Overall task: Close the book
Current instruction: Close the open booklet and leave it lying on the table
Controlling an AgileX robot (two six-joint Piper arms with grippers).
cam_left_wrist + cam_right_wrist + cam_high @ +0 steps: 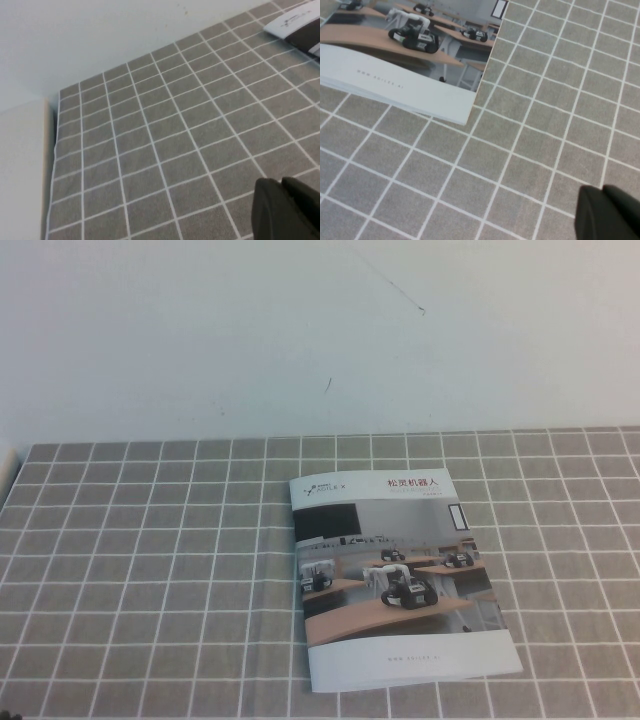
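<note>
book (400,580) closed, cover up, flat on checked cloth (150,540), right of cloth centre | left gripper (287,210) over cloth's left part, state: cannot tell | right gripper (607,212) over cloth's right front, state: cannot tell

A grey cloth (150,540) with a white grid of lines covered the tabletop (570,570) and ran back to a plain white wall (200,330). The wall bore a few thin dark marks (421,310). A pale cream surface (22,170) bordered the cloth's left edge. The light was soft and even.
</note>
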